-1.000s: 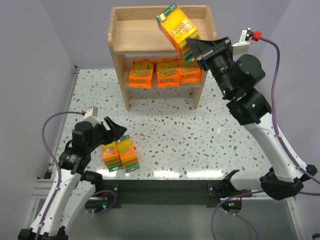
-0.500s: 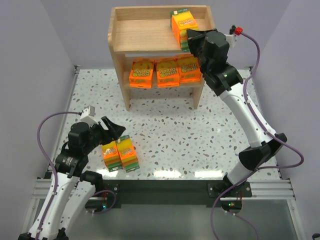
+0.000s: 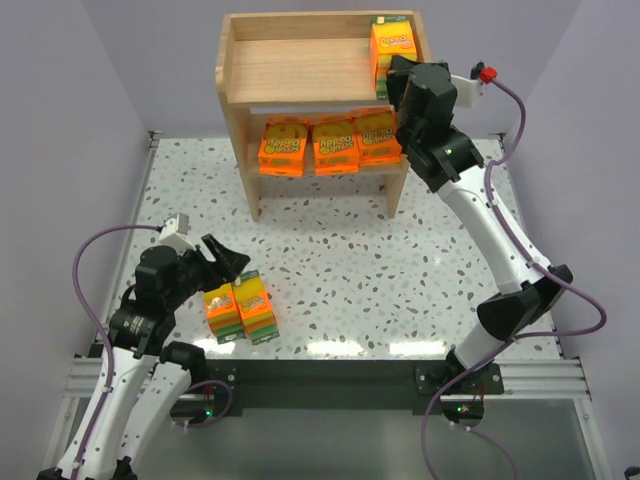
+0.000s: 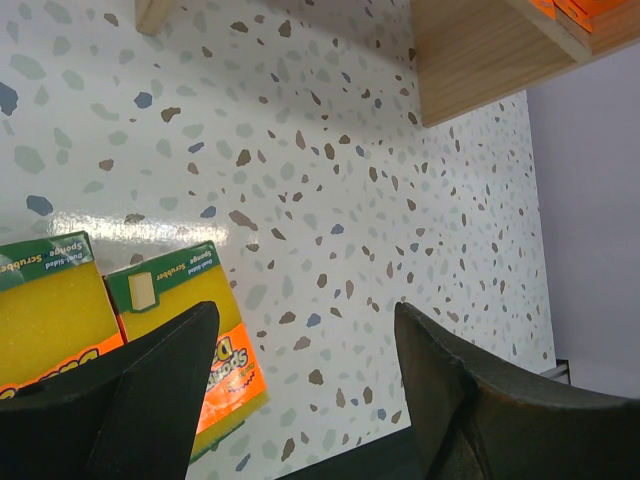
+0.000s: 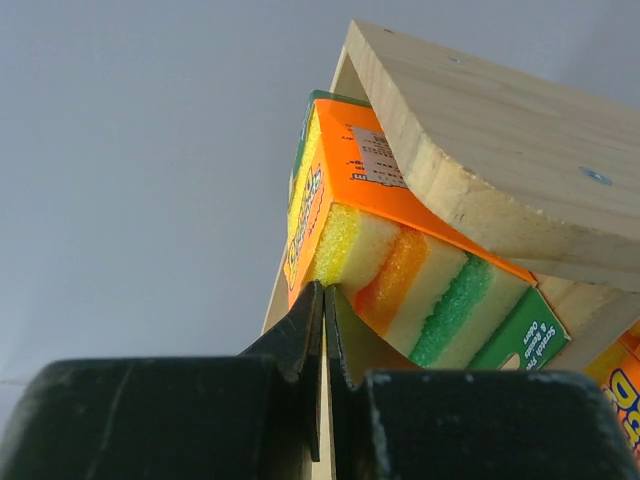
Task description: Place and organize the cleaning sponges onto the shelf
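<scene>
Orange-labelled yellow-and-green pack (image 3: 393, 45) now stands upright at the right end of the shelf's (image 3: 290, 70) top tier, against the side panel; a second ago it hung tilted in the air above that tier. The right gripper (image 3: 387, 76) has its jaws pressed together at the pack's lower edge, seemingly pinching the thin wrapper, so I judge it placed but not yet released. The left gripper (image 3: 228, 262) hangs wide open and empty over the two remaining packs (image 3: 240, 310) near the front.
</scene>
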Controlling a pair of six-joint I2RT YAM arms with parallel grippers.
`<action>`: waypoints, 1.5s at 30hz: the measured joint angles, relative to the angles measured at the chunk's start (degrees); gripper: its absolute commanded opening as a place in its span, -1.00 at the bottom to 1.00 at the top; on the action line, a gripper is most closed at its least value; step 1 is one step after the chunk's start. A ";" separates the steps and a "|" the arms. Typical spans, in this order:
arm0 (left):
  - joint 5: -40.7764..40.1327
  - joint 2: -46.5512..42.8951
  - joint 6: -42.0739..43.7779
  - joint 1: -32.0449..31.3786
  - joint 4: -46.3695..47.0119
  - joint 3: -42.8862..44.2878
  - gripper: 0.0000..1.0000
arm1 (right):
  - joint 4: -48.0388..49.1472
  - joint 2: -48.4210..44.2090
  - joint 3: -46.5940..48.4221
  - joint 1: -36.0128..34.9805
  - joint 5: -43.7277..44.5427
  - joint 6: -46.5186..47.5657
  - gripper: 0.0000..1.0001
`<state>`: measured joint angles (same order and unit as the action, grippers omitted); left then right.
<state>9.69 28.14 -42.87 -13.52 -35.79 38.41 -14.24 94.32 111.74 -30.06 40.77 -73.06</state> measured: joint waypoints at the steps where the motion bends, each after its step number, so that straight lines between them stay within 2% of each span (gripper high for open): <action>1: -0.02 0.00 0.00 0.00 0.00 0.00 0.52 | 0.33 0.09 -0.02 0.07 0.50 0.00 -1.00; 6: -0.17 0.00 0.00 0.00 -0.02 0.00 0.52 | 2.45 0.96 -0.02 0.59 1.46 0.98 -1.00; 7: -0.22 0.00 0.00 0.00 -0.04 0.00 0.52 | 2.97 1.29 -0.02 0.81 1.20 1.25 -0.93; 9: -0.39 0.00 0.00 0.00 -0.07 0.00 0.52 | 4.07 1.88 -0.02 1.25 0.24 1.70 -0.61; 10: -0.50 0.00 0.00 0.00 -0.09 0.00 0.53 | 4.83 2.08 -0.02 1.42 -0.31 1.92 -0.31; 12: -0.61 0.00 0.00 0.00 -0.17 0.00 0.54 | 6.80 2.16 -0.52 1.70 -2.49 3.04 -0.07; 13: -0.68 0.00 0.00 0.00 -0.24 0.00 0.54 | 8.09 1.86 -1.11 1.81 -3.41 3.52 0.13; 16: -1.03 -0.13 0.00 0.00 -0.48 0.00 0.55 | 11.87 -0.09 -4.07 2.01 -6.97 5.07 0.38; 21: -1.88 -0.28 -0.04 0.00 -0.66 0.00 0.55 | 15.80 -9.20 -14.91 2.01 -14.95 8.13 0.44; 27: -2.73 0.15 -1.46 0.00 -0.20 -2.25 0.51 | 13.49 -20.79 -22.45 0.81 -32.09 14.10 0.49; 28: -2.93 0.26 -1.73 0.00 -0.11 -2.99 0.43 | 13.49 -22.82 -24.98 -0.24 -34.56 15.26 0.50; 30: -3.23 0.57 -2.49 0.00 0.11 -4.33 0.21 | 12.55 -26.32 -31.45 -4.42 -37.66 18.25 0.46; 31: -3.63 0.92 -2.69 0.00 0.13 -4.79 -0.22 | 12.02 -27.47 -34.91 -6.97 -39.06 19.78 0.33; 33: -4.55 2.05 -3.30 0.00 0.55 -5.51 -0.65 | 10.67 -27.91 -41.29 -13.16 -41.44 22.84 0.24; 34: -4.87 2.89 -3.08 0.00 0.63 -5.79 -0.93 | 9.92 -27.21 -44.11 -16.33 -42.34 24.13 -0.01; 36: -5.49 4.46 -3.13 0.00 1.27 -6.47 -1.00 | 8.92 -24.11 -48.78 -21.66 -43.67 26.14 -0.40; 37: -5.60 5.27 -3.04 0.00 1.60 -6.86 -1.00 | 8.22 -21.97 -51.41 -24.59 -44.28 27.06 -0.74; 39: -5.73 6.64 -3.02 0.00 2.34 -7.63 -1.00 | 6.97 -17.86 -55.28 -30.25 -45.11 28.57 -1.00; 45: -6.62 9.86 -2.99 0.00 5.95 -8.28 -1.00 | 9.20 -8.24 -58.51 -43.19 -45.62 29.16 -1.00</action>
<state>3.07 38.00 -45.87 -13.52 -29.85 30.13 -5.04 86.08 53.23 -73.25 -4.84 -43.90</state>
